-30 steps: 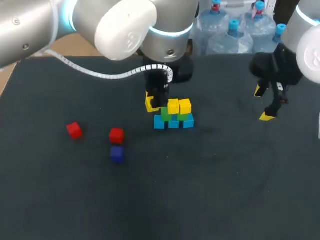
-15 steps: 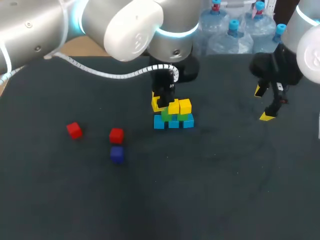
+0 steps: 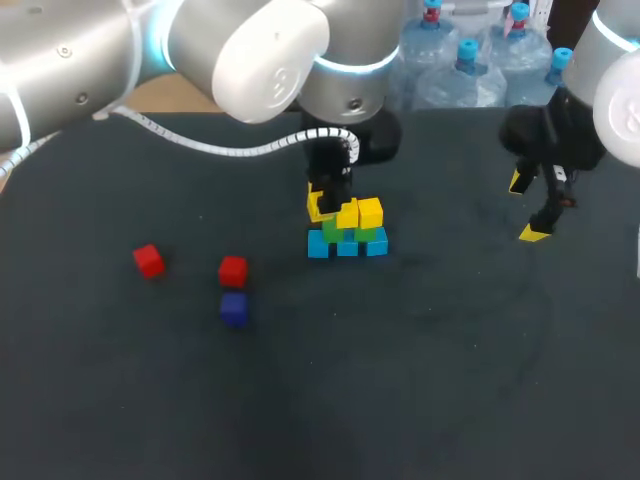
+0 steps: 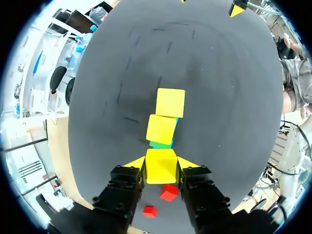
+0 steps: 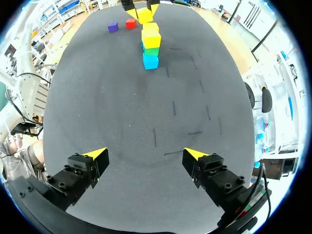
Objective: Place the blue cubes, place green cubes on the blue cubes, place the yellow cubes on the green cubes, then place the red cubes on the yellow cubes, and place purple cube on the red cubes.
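Dark matte table [image 3: 420,380]: left hand [image 4: 161,165] pinching smooth yellow cube [image 4: 161,170] beside stacked cubes [image 3: 350,237]; right hand [image 5: 145,154] spread.

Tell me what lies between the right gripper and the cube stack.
Nothing: the right wrist view shows only bare table between the right gripper and the stack.

Our table [image 3: 420,380] wears a plain dark charcoal cloth with faint scuffs. On it the blue cubes [image 3: 347,247] are light cyan, the green cubes [image 3: 330,233] grass green and the yellow cubes [image 3: 370,212] bright lemon. Our left gripper [image 4: 161,163] is black with yellow tips that match the yellow cube [image 4: 160,168] they pinch. To the left we see one red cube [image 3: 149,260], another red cube [image 3: 233,269], and nearer, a deep purple cube [image 3: 234,307]. Our right gripper [image 5: 146,155] is likewise black and yellow-tipped. Our left arm [image 3: 240,60] is silver-white, ringed in glowing blue.
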Tool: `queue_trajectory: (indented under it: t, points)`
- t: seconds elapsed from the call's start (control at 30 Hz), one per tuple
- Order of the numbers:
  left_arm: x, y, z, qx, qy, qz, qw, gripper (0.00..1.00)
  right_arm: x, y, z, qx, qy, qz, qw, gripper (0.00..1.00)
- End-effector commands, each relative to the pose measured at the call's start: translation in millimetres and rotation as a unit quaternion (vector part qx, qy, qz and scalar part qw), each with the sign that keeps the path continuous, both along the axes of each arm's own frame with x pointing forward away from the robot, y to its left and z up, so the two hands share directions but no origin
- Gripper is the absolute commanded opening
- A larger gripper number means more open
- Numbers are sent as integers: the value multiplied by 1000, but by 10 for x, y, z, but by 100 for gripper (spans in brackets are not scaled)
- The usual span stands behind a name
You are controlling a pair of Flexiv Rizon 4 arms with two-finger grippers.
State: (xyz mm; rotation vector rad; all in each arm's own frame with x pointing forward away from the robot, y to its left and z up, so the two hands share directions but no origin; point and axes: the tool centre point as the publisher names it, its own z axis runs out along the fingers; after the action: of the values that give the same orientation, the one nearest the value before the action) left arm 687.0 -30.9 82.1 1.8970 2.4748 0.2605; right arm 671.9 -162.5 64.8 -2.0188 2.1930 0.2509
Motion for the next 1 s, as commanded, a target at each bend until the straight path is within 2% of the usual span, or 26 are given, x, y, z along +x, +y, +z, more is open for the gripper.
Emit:
queue_trajectory:
  t: [0.03, 1.0]
  points:
    - [52, -27, -21, 1, 5, -2, 1000, 0, 9, -2, -6, 1, 0, 1, 1000, 100]
    - [63, -44, -83, -3, 14, -8, 1000, 0, 9, -2, -6, 1, 0, 1, 1000, 100]
